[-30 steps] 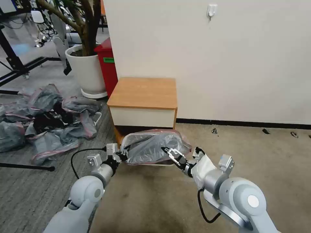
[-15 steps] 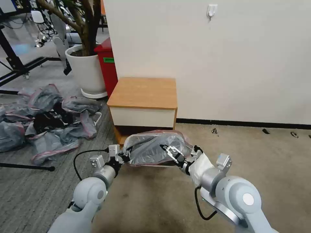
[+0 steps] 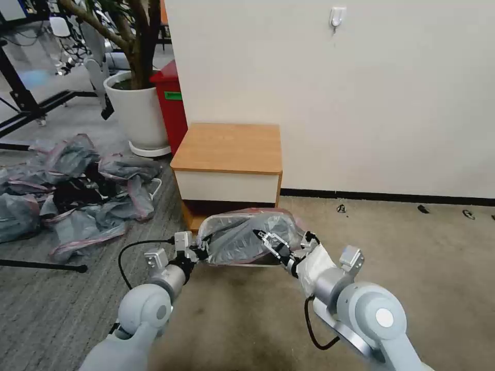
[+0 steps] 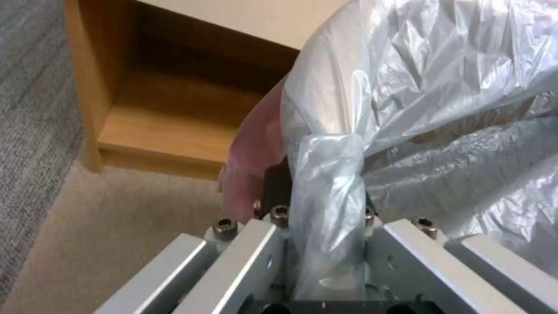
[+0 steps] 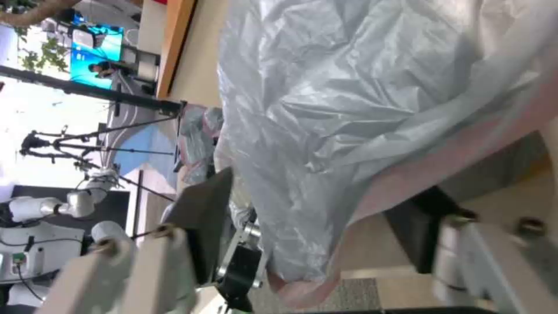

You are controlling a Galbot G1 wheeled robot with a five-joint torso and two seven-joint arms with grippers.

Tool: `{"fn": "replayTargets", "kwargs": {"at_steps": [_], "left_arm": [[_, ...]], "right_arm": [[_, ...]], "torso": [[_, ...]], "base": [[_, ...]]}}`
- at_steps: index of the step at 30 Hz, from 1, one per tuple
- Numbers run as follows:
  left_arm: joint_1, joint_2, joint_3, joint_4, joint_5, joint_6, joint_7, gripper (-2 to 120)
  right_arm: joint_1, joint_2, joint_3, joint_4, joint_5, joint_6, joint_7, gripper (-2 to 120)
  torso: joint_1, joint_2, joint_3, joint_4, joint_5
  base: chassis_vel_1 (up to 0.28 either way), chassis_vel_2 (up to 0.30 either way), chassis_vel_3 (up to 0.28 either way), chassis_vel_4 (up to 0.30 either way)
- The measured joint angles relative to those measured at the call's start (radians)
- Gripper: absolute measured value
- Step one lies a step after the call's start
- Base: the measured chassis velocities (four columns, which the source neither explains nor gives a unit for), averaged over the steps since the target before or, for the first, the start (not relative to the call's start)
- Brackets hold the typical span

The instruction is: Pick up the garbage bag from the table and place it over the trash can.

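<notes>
The garbage bag (image 3: 242,238) is stretched over the trash can (image 3: 258,264) on the floor in front of the table (image 3: 229,147), with the left gripper (image 3: 198,251) clenched on its left rim and the right gripper (image 3: 268,240) spread apart at its right rim

Garbage bag (image 3: 242,236): stretched over the trash can, hiding most of it; its lower edge and the floor under it are screened.
Left hand (image 3: 198,251): fingertips buried in bunched plastic.
Right hand (image 3: 268,242): tips inside the bag's mouth, partly veiled.
Table (image 3: 227,149): open shelf mostly blocked by the bag.
</notes>
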Motion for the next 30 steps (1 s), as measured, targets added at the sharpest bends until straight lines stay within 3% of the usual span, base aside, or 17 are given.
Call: {"fn": "replayTargets", "kwargs": {"at_steps": [17,30], "left_arm": [[-0.009,-0.02,0.001,0.011,-0.002,0.0,-0.003,3],[-0.033,-0.035,0.004,0.024,-0.062,-0.001,-0.073,3]], "right_arm": [[-0.036,-0.003,-0.015,-0.008,-0.093,0.029,-0.075,1],[-0.075,-0.022,-0.003,0.023,-0.113,0.05,-0.093,0]], "torso": [[0.0,0.0,0.0,0.0,0.0],[0.0,0.0,0.0,0.0,0.0]], "base": [[0.0,0.0,0.0,0.0],[0.0,0.0,0.0,0.0]]}}
